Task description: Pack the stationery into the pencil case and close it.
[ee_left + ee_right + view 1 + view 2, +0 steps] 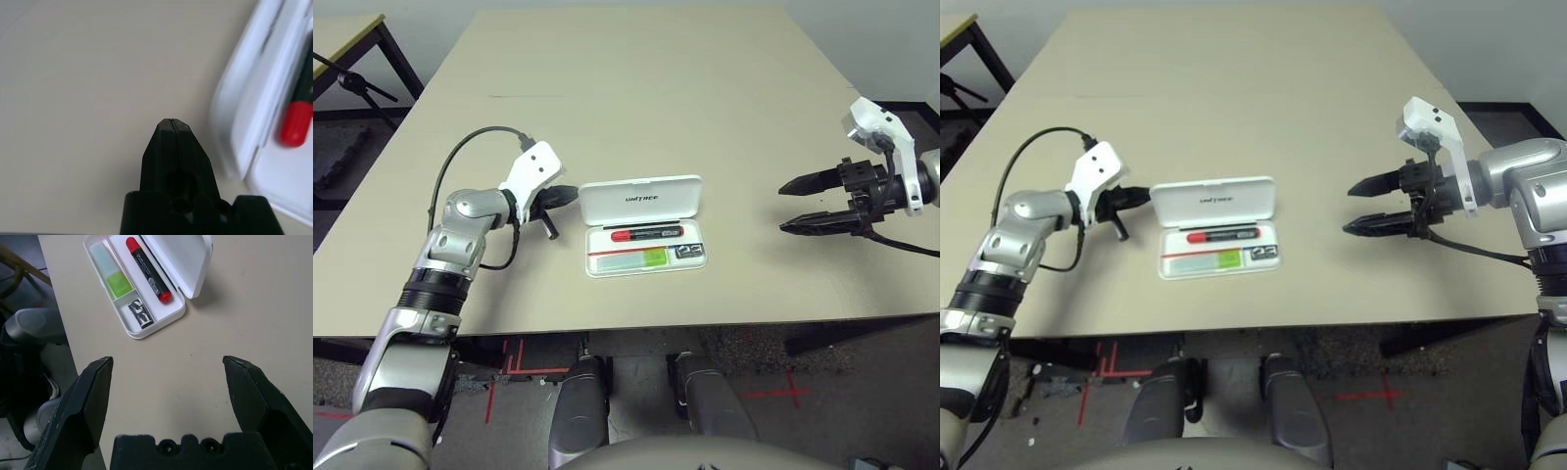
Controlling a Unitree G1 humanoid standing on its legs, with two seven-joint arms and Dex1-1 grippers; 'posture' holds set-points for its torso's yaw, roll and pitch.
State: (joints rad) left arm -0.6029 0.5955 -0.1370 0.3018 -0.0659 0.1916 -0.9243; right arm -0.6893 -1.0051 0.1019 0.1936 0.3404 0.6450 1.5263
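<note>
The white pencil case (641, 200) lies open near the table's front, its lid raised toward the back. Inside rest the red marker with a black section (646, 233), the white marker with lime-green cap (636, 258) and the small black-and-white eraser. My left gripper (570, 194) is shut and empty, its tips just left of the lid's left edge. In the left wrist view the shut fingers (172, 147) sit beside the lid (254, 93). My right gripper (795, 206) hovers open well to the right of the case (193, 264).
The tan table (636, 88) stretches far back and to both sides. A black cable (460, 157) loops from my left wrist. Another table and a dark stand (357, 83) are at the far left.
</note>
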